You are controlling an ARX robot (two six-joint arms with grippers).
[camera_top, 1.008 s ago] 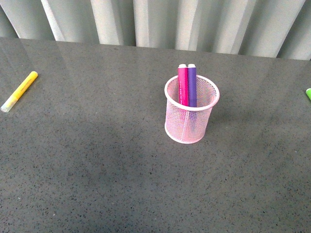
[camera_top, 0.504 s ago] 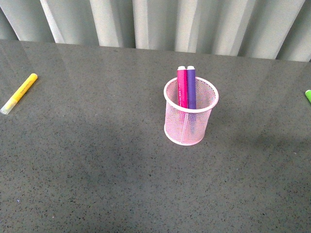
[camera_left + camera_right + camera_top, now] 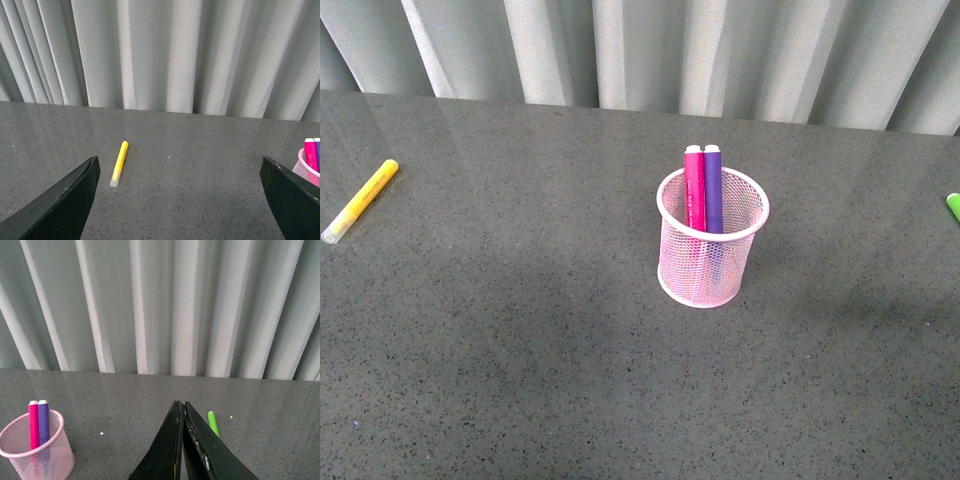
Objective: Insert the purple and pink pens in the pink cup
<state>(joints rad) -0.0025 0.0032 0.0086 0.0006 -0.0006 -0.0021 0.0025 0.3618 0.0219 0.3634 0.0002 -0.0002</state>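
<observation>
Neither arm shows in the front view. Left gripper [image 3: 180, 200] hangs above the table with its fingers [image 3: 65, 205] spread wide, nothing between them. Right gripper [image 3: 182, 410] has its fingers [image 3: 167, 450] pressed together, tips touching, empty.

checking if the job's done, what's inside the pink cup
The pink cup holds the pink pen and the purple pen, upright, side by side. Their lower ends show only dimly through the mesh.

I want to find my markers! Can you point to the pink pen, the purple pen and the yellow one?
pink pen [image 3: 695, 190], front view, on its barrel above the cup rim
purple pen [image 3: 713, 190], front view, on its barrel
yellow marker [image 3: 362, 199], front view, middle of its barrel
</observation>
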